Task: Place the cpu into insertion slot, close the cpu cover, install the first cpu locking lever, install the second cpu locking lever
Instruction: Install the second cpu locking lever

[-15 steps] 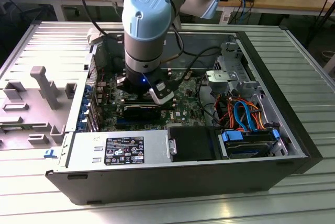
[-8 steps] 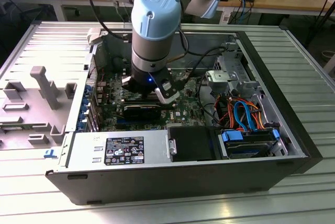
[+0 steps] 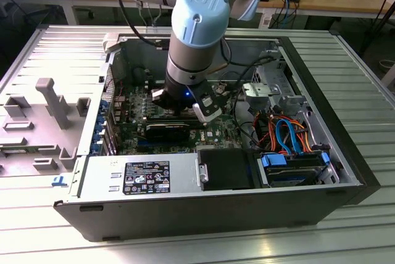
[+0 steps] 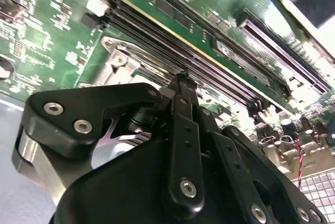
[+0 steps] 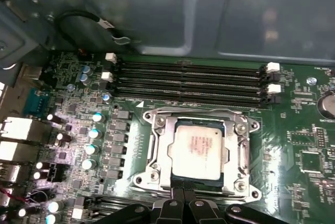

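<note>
Your gripper [image 5: 183,199] hangs inside the open computer case [image 3: 345,171], its two black fingers [image 4: 183,103] pressed together with nothing between them. Just beyond the fingertips the cpu [image 5: 200,150] lies flat in the insertion slot [image 5: 157,150], with the cpu cover [image 5: 242,148] lying down around it. Past the slot from your gripper run the long black memory slots [image 5: 188,80] on the green board [image 5: 309,145].
</note>
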Motion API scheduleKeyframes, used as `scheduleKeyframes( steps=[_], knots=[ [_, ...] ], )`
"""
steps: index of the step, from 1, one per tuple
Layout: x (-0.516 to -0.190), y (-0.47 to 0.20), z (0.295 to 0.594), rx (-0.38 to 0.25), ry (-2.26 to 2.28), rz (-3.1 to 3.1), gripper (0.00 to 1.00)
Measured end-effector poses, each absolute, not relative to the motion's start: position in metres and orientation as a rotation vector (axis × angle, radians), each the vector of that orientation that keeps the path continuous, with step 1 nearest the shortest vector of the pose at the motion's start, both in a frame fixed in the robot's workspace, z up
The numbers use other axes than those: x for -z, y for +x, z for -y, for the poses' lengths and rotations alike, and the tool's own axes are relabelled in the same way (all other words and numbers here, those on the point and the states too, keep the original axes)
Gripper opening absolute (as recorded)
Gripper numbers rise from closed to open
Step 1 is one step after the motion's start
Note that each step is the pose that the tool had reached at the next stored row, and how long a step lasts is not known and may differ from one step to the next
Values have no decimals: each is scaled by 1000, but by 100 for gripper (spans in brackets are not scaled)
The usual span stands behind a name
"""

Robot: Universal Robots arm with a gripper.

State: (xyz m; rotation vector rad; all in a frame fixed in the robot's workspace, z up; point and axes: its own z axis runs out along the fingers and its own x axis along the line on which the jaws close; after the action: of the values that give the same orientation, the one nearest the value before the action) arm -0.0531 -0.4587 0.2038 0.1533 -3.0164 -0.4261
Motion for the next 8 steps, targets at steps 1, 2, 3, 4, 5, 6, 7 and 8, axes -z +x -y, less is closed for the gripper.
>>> scheduleKeyframes(
  steps=[1, 2, 3, 4, 5, 6, 7, 8],
  knots=[
    [-204, -51, 459, 426, 153, 3014, 11],
    [-204, -48, 459, 426, 152, 3010, 11],
    [-204, -43, 459, 426, 150, 3005, 11],
    [-204, -41, 459, 425, 150, 3003, 11],
    [-205, -38, 459, 425, 149, 3000, 11],
    [-206, -37, 459, 425, 149, 3000, 11],
    [-208, -37, 459, 425, 149, 3000, 11],
    [-212, -37, 459, 425, 149, 3000, 11]
  ],
)
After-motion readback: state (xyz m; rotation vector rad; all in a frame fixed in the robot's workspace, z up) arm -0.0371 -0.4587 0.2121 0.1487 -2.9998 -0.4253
